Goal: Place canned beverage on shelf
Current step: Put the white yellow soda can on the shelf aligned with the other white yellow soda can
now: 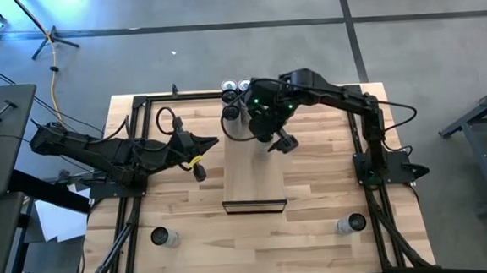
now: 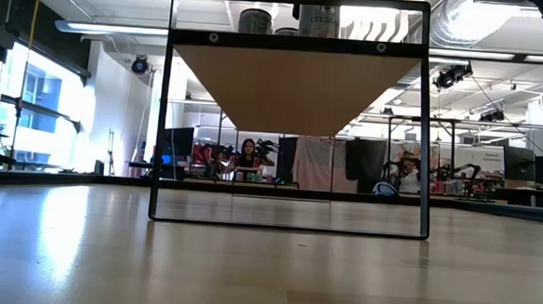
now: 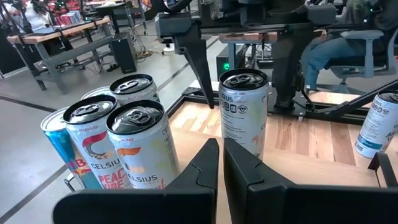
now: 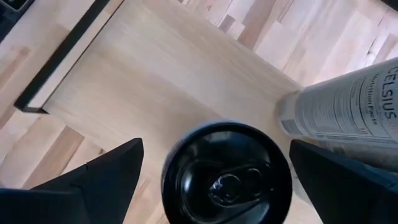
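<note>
The shelf (image 1: 253, 174) is a long light-wood platform in the middle of the table. A dark-topped can (image 4: 227, 177) stands upright on it, seen also in the left wrist view as a white can (image 3: 244, 112). My right gripper (image 4: 217, 162) hangs open above that can (image 1: 264, 128), slanting down, one finger on either side of the can's top, with a gap showing on one side. Several more cans (image 3: 134, 143) stand bunched at the shelf's far end (image 1: 234, 93). My left gripper (image 3: 221, 168) is shut on nothing, level, just left of the shelf (image 1: 212, 143).
A second white can (image 4: 348, 112) stands close beside the one under my right gripper. One can (image 1: 161, 237) stands at the table's near left and another (image 1: 350, 224) at the near right. The shelf's near half is bare wood. A black frame (image 2: 426, 132) carries the shelf.
</note>
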`<state>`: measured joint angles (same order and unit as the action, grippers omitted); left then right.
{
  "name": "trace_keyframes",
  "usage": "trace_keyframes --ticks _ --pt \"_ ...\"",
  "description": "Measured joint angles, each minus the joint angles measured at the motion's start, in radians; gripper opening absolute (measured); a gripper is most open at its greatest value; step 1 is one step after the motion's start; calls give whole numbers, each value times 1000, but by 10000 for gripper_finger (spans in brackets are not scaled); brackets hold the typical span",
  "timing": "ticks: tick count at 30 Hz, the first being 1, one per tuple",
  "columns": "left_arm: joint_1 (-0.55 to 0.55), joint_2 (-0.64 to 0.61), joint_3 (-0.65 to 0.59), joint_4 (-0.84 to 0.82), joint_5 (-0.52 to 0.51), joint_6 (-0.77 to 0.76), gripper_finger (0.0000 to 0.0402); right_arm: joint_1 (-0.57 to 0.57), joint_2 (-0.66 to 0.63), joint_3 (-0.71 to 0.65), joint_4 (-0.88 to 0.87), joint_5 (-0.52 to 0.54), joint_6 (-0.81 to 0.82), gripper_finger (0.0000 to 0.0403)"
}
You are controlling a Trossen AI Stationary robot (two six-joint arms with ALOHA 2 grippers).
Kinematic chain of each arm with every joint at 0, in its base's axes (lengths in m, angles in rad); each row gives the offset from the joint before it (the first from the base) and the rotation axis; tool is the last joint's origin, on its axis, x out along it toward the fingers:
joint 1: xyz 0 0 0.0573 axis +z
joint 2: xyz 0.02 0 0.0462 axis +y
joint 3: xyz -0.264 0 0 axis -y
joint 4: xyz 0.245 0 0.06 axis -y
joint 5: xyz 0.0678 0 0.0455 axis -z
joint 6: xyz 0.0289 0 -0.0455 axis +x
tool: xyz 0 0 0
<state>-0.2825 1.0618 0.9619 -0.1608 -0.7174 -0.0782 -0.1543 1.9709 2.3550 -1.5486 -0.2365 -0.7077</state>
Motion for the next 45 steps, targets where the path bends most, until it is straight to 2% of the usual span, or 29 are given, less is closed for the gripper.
trace_keyframes --ticks 5,10,16,42,45 --pt "0 0 0 0 0 0 0 -11 0 0 -21 -8 -41 389" --pt "0 0 0 0 0 0 0 -23 2 -15 -22 -68 -48 389" --pt "0 0 0 -1 0 0 0 -22 1 -15 19 -44 32 389" --pt "0 0 0 -1 0 1 0 -22 1 -15 182 -44 31 389" --pt "0 0 0 -1 0 1 0 -22 1 -15 187 -43 80 389"
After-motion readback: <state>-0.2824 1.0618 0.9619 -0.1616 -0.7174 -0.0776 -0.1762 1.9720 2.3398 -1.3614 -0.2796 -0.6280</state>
